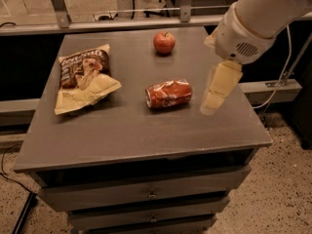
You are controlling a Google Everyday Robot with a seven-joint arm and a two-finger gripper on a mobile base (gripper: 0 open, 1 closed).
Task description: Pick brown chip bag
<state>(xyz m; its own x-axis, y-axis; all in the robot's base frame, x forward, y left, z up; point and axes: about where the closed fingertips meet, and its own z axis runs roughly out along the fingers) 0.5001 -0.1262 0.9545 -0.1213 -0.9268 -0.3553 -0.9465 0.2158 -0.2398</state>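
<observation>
The brown chip bag lies flat on the left side of the grey table, its dark brown part toward the back and its cream-tan part toward the front. My gripper hangs from the white arm above the right part of the table, just right of the crushed red soda can. It is far from the bag and holds nothing.
A red apple stands at the back middle of the table. The table has drawers below its front edge. A metal rail runs behind the table. A cable hangs at the right.
</observation>
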